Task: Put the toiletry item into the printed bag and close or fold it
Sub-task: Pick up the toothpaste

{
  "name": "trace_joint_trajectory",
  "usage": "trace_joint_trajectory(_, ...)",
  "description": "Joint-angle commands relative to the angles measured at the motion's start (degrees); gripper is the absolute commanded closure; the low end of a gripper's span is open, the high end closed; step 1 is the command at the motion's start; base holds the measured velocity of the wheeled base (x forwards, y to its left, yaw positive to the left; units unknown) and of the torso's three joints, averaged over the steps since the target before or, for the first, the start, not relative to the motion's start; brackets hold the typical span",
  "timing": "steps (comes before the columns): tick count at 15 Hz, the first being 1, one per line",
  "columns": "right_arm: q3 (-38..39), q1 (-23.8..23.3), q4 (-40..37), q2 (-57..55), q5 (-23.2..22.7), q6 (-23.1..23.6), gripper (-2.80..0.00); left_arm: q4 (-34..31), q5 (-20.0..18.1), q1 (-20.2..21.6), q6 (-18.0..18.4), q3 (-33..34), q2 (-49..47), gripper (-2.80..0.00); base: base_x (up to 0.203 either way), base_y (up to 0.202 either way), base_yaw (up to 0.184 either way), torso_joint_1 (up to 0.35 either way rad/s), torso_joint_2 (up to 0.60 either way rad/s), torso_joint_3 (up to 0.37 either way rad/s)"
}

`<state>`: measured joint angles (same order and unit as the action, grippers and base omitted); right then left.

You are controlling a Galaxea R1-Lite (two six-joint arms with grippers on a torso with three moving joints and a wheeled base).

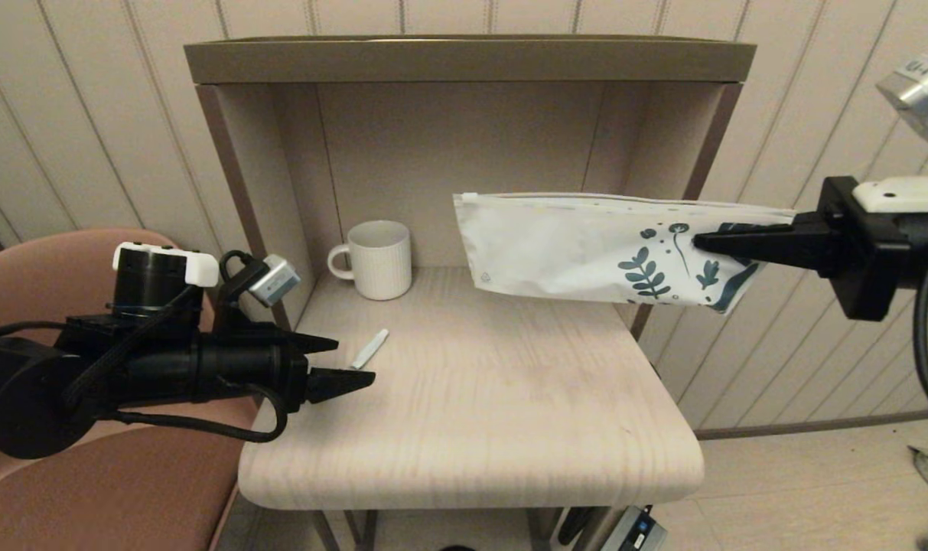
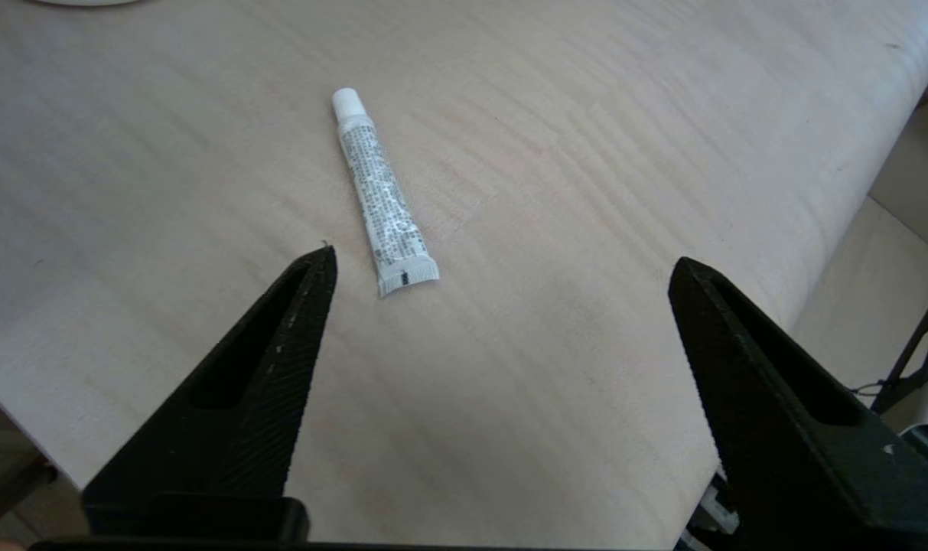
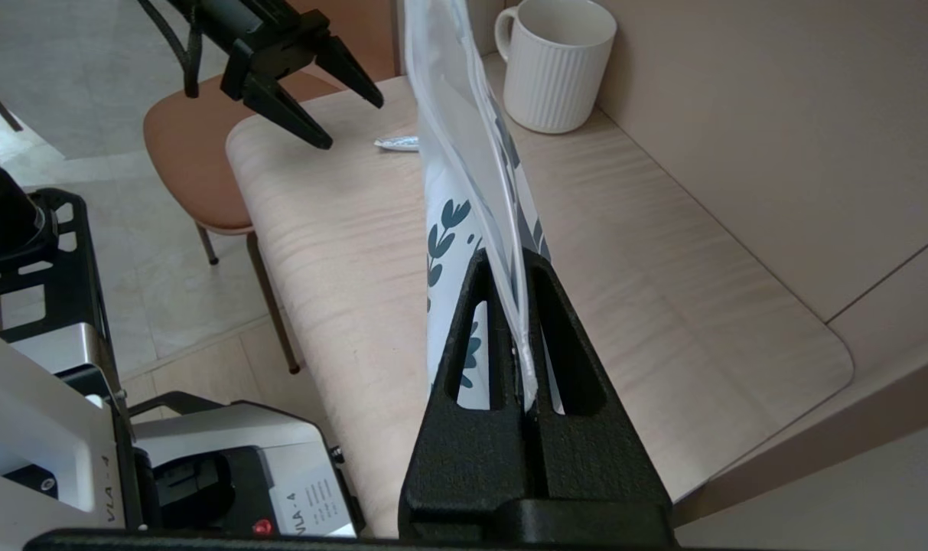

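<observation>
Closest to where I stand, the left gripper (image 1: pixel 345 361) hangs low over the near left corner of the desk (image 1: pixel 479 413), its two black fingers (image 2: pixel 280 360) spread wide apart with nothing between them. Just beyond its tips lies the tube (image 1: pixel 370 348), a slim white toiletry item with a small cap at its far end and a flat crimped tail pointing toward the gripper; it rests flat on the pale wood, not touched by either finger. Over on the right, the right gripper (image 1: pixel 704 242) reaches in from the right edge at about mid-height of the alcove, its fingers pressed together on the bag (image 1: pixel 586 245). It pinches the bag at the end printed with dark teal leaves and flowers, so the pouch hangs in the air above the far right part of the desk, stretching leftward with its long edge roughly level and its plain white end free. A small triangular mark sits near that free end. At the far left of the desk, close to the back wall of the alcove, stands a white ribbed mug (image 1: pixel 381 259), handle turned left. A pink chair (image 1: pixel 66 490) sits beside the desk on the left, under the left arm.
</observation>
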<state>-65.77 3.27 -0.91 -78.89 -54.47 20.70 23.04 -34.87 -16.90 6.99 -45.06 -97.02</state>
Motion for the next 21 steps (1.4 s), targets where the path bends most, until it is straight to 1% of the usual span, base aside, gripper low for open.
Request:
trace_joint_trajectory(1,0.07,-0.02,0.03,-0.09,-0.38,0.13,0.0,0.11,-0.2,0.01,0.04,0.24,0.52,-2.8,0.0,0.0,0.0,0.0,0.0,0.0)
trace_joint_trajectory(12,0.3,0.16,0.12,-0.22,-0.46,0.22,0.0,0.16,-0.12,0.02,0.04,0.59,0.87,-2.8,0.0,0.0,0.0,0.0,0.0,0.0)
trace_joint_trajectory(14,0.3,0.16,0.12,-0.22,-0.46,0.22,0.0,0.16,1.2,-0.28,0.21,0.45,0.73,-2.8,0.0,0.0,0.0,0.0,0.0,0.0)
trace_joint_trajectory(17,0.3,0.07,0.29,-0.22,-0.64,0.31,0.0,0.16,1.89,-1.56,0.13,0.49,0.44,-2.8,0.0,0.0,0.0,0.0,0.0,0.0)
trace_joint_trajectory(21,1.01,-0.69,1.62,-0.04,-0.82,0.22,0.0,0.22,4.8,-1.65,0.13,0.65,0.1,-2.8,0.0,0.0,0.0,0.0,0.0,0.0)
